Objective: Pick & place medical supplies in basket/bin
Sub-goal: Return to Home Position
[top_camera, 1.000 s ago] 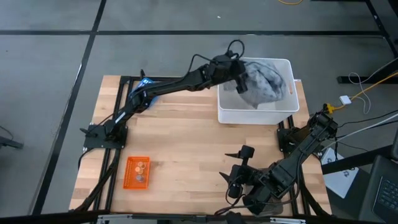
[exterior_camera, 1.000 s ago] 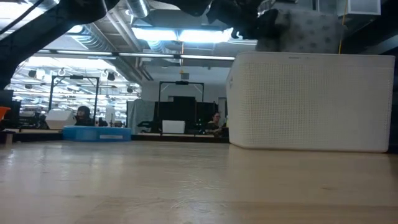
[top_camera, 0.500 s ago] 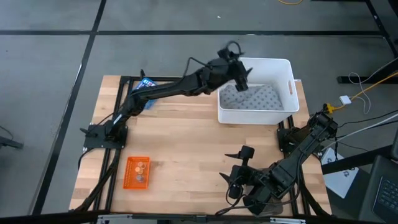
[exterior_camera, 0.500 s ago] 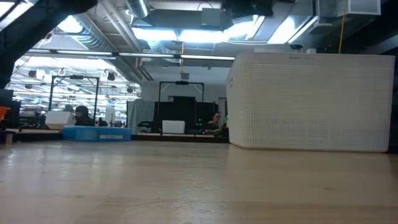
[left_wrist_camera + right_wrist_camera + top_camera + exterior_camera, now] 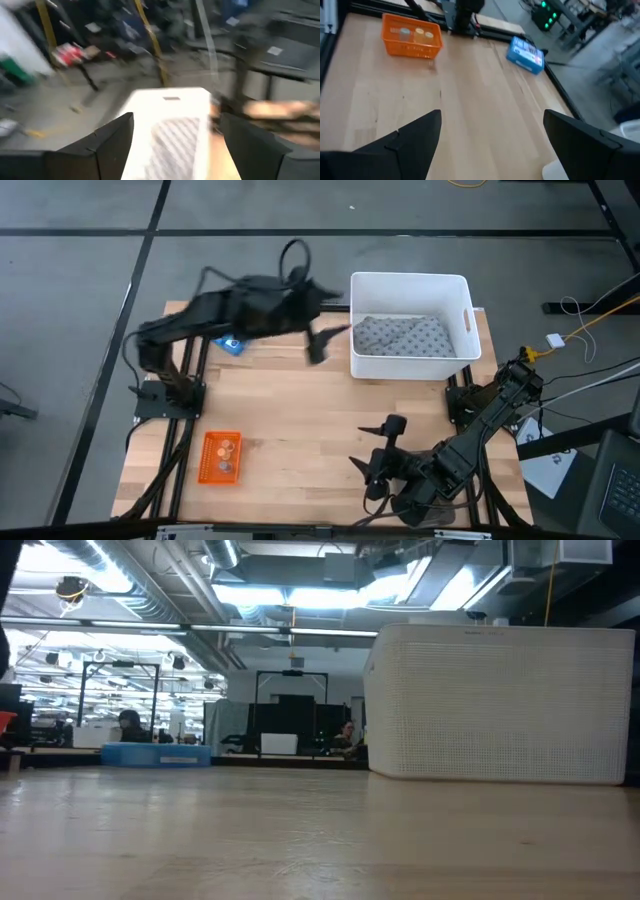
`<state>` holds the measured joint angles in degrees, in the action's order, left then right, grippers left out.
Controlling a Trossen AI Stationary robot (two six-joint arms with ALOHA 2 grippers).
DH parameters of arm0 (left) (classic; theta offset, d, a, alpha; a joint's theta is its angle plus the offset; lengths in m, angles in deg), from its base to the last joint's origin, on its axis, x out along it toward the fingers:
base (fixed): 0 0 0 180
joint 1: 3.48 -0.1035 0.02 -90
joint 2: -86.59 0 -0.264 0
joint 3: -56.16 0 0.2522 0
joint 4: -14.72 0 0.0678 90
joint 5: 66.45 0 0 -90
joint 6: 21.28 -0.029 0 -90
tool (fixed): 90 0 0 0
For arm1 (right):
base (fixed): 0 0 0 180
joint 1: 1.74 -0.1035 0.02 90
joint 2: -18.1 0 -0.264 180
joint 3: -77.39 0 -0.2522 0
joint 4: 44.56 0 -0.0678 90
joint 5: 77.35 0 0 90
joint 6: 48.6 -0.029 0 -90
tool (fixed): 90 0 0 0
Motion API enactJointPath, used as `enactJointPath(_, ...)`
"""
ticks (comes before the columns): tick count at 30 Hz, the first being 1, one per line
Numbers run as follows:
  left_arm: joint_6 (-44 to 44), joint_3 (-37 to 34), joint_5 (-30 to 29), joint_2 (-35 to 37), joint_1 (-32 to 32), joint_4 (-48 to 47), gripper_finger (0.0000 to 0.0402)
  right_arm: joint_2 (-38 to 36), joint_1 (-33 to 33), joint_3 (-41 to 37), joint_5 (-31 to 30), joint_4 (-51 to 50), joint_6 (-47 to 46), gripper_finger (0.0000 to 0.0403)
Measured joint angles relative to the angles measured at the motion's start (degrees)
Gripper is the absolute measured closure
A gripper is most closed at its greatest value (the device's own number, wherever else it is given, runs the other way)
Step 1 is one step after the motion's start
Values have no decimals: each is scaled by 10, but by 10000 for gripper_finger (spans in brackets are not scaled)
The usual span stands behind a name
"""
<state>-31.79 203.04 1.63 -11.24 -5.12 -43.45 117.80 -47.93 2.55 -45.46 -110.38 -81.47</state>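
The grey patterned cloth (image 5: 404,335) lies spread on the floor of the white bin (image 5: 459,288), which stands at the table's far right. It also shows in the left wrist view as the cloth (image 5: 172,136) in the bin (image 5: 165,97). My left gripper (image 5: 320,343) hovers open and empty just left of the bin, blurred by motion. The orange basket (image 5: 221,456) sits near the left front edge with a few small round pieces in it; it shows again as the basket (image 5: 412,34). My right gripper (image 5: 375,465) waits open over the near edge.
A blue box (image 5: 230,343) lies at the far left under my left arm, also seen as the box (image 5: 526,52) and the box (image 5: 155,753). Bare wood stretches between basket and bin. The bin wall (image 5: 500,700) stands tall in the low view. People sit in the room behind.
My left gripper has let go of the cloth above the bin. The cloth has fallen and now lies flat on the bin's floor. The left arm has then swung back fast toward the table's left, clear of the bin.
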Motion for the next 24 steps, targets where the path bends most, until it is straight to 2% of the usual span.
enactJointPath(5, 100, 0, -5, 46, 97, -133, 121, 0, 0, 0, 0, 68, 64, 50)
enactJointPath(10, 129, -1, -60, 43, 227, -158, 129, 0, 4, 0, -42, 98, 119, 50)
enactJointPath(13, 154, -1, -77, 29, 281, -159, 132, 0, 4, 0, 12, 103, 36, 50)
enactJointPath(15, 209, -1, -57, 20, 315, -193, 132, 0, 2, 0, 52, 127, 34, 50)
enactJointPath(17, 247, -1, -54, 4, 350, -201, 132, 0, -4, 0, 109, 188, 78, 50)
enactJointPath(18, 260, -5, -71, -4, 368, -198, 132, 0, -7, 0, 160, 239, 115, 50)
enactJointPath(22, 261, -47, -190, -33, 453, -138, 132, 0, -33, -5, 439, 459, 332, 50)
enactJointPath(23, 257, -60, -205, -36, 475, -109, 131, 0, -41, -8, 488, 488, 365, 50)
enactJointPath(24, 249, -74, -213, -37, 496, -77, 130, -3, -49, -10, 513, 494, 379, 50)
